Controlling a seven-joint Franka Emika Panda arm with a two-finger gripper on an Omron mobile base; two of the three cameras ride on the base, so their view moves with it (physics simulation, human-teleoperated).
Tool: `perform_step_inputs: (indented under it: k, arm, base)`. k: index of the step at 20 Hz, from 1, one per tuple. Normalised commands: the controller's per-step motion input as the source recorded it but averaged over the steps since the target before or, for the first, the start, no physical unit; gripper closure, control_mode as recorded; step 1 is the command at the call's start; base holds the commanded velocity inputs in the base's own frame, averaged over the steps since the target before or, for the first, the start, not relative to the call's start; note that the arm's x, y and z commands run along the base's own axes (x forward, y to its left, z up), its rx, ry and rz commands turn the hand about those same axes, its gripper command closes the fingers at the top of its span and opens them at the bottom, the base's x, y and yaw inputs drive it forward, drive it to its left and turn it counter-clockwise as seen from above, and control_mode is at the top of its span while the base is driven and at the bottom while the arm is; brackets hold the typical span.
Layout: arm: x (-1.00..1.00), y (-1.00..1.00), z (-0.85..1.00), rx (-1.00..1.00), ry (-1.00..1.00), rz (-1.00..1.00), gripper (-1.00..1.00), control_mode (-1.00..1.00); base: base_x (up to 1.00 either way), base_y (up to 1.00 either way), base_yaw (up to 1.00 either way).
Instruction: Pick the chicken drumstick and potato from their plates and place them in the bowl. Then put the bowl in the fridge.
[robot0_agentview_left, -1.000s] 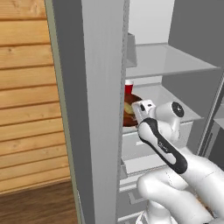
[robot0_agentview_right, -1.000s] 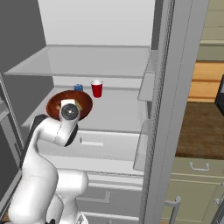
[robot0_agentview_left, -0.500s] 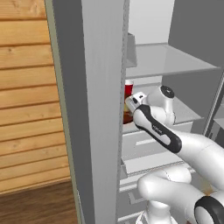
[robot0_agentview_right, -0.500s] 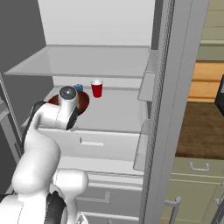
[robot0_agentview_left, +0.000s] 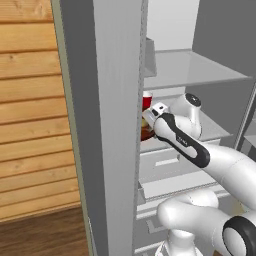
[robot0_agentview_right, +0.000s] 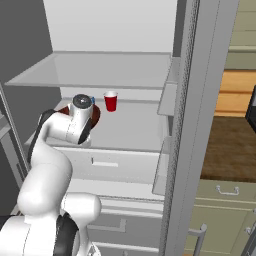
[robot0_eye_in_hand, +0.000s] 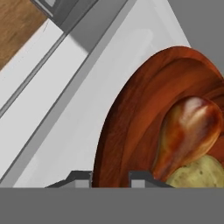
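The glossy reddish-brown bowl (robot0_eye_in_hand: 131, 127) is inside the open fridge (robot0_agentview_right: 130, 127), over its middle shelf. In it lie the orange-brown chicken drumstick (robot0_eye_in_hand: 186, 131) and, beside it, the pale potato (robot0_eye_in_hand: 201, 175). My gripper (robot0_eye_in_hand: 110, 178) is shut on the bowl's near rim, one fingertip on each side of the wall. From the left base, the bowl (robot0_agentview_left: 146, 133) peeks out past the door edge under my hand. From the right base, the bowl (robot0_agentview_right: 95, 114) shows behind my wrist. I cannot tell whether it rests on the shelf. The plates are out of view.
A red cup (robot0_agentview_right: 110, 101) stands on the same shelf just right of the bowl, also seen as the red cup (robot0_agentview_left: 147, 99). A glass shelf (robot0_agentview_right: 100, 70) hangs above, drawers sit below. The grey door (robot0_agentview_left: 115, 125) walls off the left, door bins (robot0_agentview_right: 167, 100) the right.
My arm has stretched forward and the wrist has turned. The bowl has gone deeper onto the shelf, toward the red cup. The grip has stayed shut.
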Motion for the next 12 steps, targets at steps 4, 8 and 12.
perform_step_inputs:
  k: [4, 8, 12]
  arm:
    - [0.0, 0.0, 0.0, 0.0, -0.03, 0.05, 1.0, -1.0]
    - [0.06, 0.11, 0.0, 0.0, -0.02, 0.02, -1.0, -1.0]
    - [0.12, 0.05, -0.04, 0.0, 0.0, 0.0, -1.0, -1.0]
  base:
    - [0.0, 0.0, 0.0]
    - [0.0, 0.0, 0.0]
    - [0.0, 0.0, 0.0]
